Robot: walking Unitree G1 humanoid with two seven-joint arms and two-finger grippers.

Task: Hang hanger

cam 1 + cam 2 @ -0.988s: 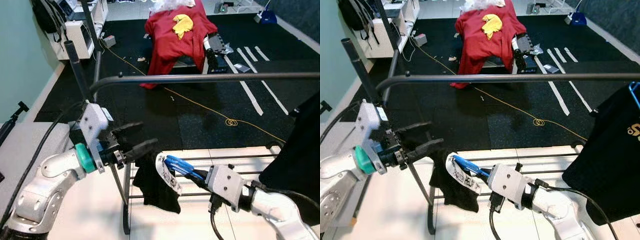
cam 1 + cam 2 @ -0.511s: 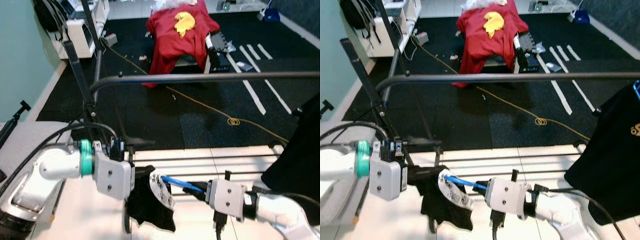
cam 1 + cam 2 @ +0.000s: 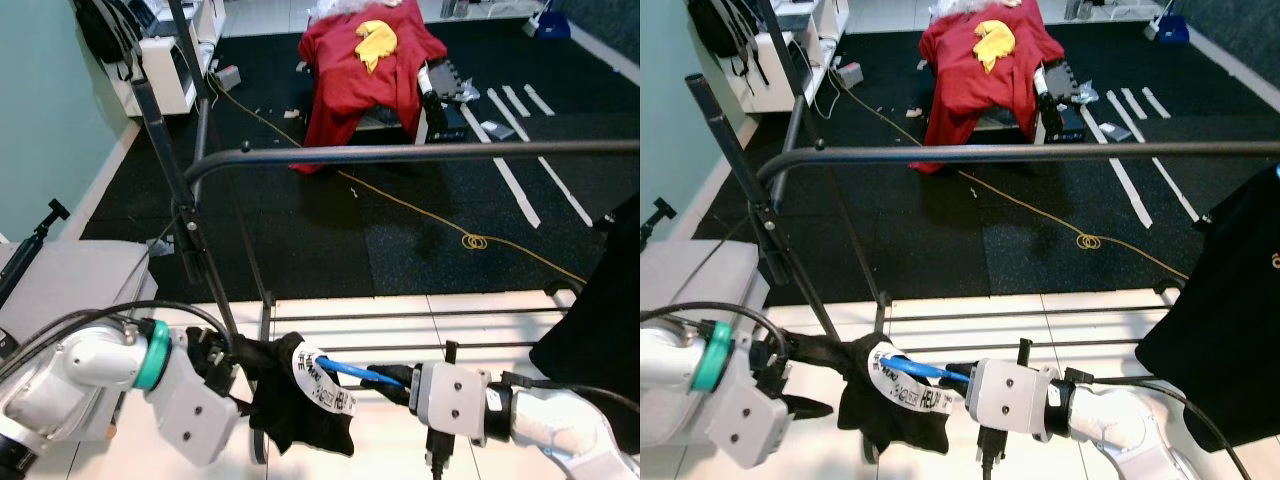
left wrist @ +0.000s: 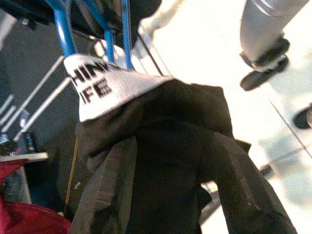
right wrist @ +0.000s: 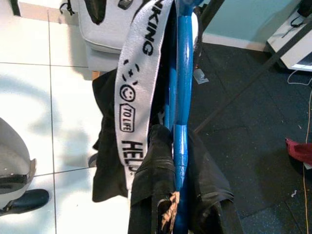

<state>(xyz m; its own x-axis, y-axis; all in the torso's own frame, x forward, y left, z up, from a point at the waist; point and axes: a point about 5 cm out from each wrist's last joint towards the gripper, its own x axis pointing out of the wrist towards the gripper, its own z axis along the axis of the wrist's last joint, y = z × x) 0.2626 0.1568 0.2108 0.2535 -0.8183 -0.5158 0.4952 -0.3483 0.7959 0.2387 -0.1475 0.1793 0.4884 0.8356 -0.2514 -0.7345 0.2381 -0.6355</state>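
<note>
A blue hanger (image 3: 350,370) carries a black garment (image 3: 285,410) with a white printed collar band (image 3: 320,380). It is held low over the white floor, well below the black rack bar (image 3: 400,152). My right gripper (image 3: 955,372) is shut on the hanger's blue stem (image 5: 178,161), reaching in from the right. My left gripper (image 3: 818,378) is at the garment's left side. Its fingers (image 4: 105,195) stand apart with black cloth lying between them.
Another black garment (image 3: 600,300) hangs from the bar at the right. The rack's slanted post (image 3: 165,150) and floor rails (image 3: 400,315) stand just ahead. A red cloth (image 3: 360,60) drapes a seat on the black mat, near a yellow cable (image 3: 470,240). A grey surface (image 3: 70,280) lies left.
My left arm has swung down from beside the bar to the hanging garment's left side. The right gripper has kept hold of the hanger, which still sits at about the same height.
</note>
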